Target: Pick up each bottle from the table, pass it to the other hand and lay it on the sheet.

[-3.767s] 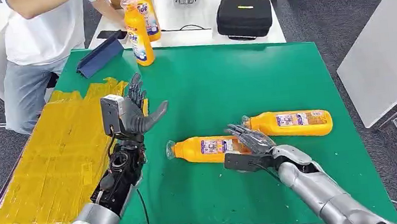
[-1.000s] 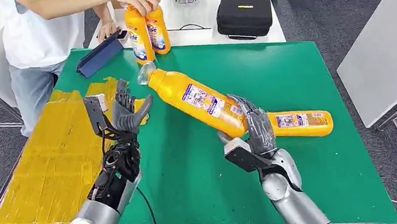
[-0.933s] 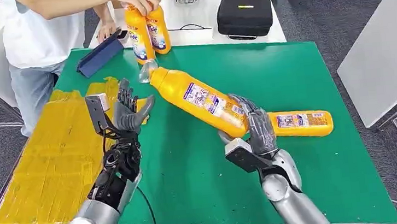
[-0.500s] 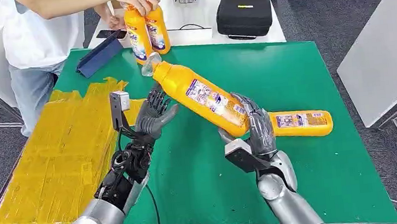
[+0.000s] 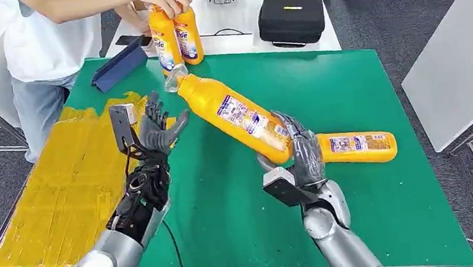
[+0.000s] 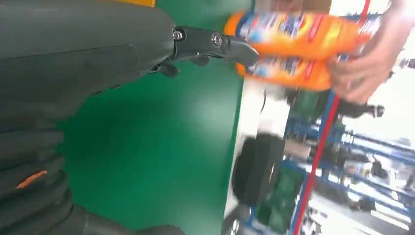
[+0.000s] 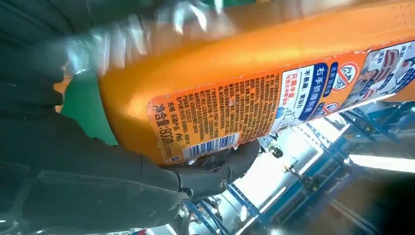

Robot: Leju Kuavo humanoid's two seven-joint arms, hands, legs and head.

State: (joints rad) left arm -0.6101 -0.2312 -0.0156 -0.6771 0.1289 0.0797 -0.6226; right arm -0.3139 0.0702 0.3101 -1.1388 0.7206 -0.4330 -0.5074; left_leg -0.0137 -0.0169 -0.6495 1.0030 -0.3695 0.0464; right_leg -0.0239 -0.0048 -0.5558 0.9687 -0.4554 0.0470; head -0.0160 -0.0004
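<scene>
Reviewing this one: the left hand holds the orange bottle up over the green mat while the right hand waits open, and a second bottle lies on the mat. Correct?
Not quite: the hands are swapped. In the head view the right hand holds the orange bottle up over the green mat while the left hand waits open. The second bottle does lie on the mat.

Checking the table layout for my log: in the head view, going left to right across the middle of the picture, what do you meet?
Yellow sheet → left hand, open → held orange bottle → right hand gripping its base → lying orange bottle → white table.
</scene>
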